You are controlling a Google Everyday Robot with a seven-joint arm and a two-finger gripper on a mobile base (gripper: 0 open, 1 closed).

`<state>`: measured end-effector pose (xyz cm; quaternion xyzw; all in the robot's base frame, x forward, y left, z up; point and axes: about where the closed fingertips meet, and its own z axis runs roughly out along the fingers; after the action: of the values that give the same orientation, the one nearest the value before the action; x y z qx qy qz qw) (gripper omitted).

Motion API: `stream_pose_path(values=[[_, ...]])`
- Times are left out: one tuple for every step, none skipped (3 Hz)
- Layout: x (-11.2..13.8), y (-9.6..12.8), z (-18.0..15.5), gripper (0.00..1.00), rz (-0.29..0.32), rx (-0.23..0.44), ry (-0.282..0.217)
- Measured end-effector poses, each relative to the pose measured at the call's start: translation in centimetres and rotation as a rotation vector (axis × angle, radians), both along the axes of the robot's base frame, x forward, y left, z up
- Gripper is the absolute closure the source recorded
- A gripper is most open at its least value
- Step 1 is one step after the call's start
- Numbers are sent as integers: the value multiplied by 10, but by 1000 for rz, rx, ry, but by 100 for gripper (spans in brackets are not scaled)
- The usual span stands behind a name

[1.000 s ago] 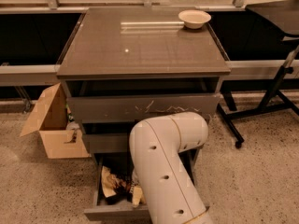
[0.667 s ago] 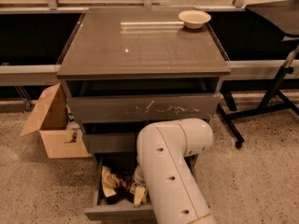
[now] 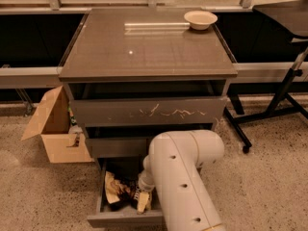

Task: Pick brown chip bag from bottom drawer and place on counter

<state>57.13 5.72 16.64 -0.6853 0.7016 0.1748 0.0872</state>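
Gripper [image 3: 143, 202] sits low in the bottom drawer [image 3: 125, 219] at six o'clock, largely hidden by the arm [image 3: 183, 177]; whether it holds anything I cannot tell. The brown chip bag [image 3: 119, 191] lies crumpled at its nine o'clock. Pinch bunched foil firmly and lift straight before heading to the counter [image 3: 144, 47] at twelve.

**Surfaces and finishes**

Counter [image 3: 144, 47]: glossy grey-brown, smooth, mirrors light streaks.
Scratched drawer [image 3: 149, 112]: matt grey front, white scuffs.
Bottom drawer [image 3: 122, 219]: matt grey, plain front.
Bag [image 3: 118, 191]: crinkled foil, tan edges, dark brown centre, faint shine.
Arm [image 3: 185, 177]: smooth cream shell, looks plastic, soft sheen.
Gripper [image 3: 143, 201]: down inside bottom drawer at the bag, largely hidden behind arm; finish not readable.
Box [image 3: 57, 138]: matt tan cardboard.
Bowl [image 3: 200, 19]: smooth, cream.
Floor [image 3: 269, 186]: speckled, stone-like.
Stand [image 3: 284, 95]: black, looks metal.
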Motion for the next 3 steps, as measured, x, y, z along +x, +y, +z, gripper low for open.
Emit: stream_pose_path(values=[[-4,-1,0,0,-2,13,12],[-13,-2,-5,0,-7,42,41],[-19,-2,-6,18,-13,66,61]])
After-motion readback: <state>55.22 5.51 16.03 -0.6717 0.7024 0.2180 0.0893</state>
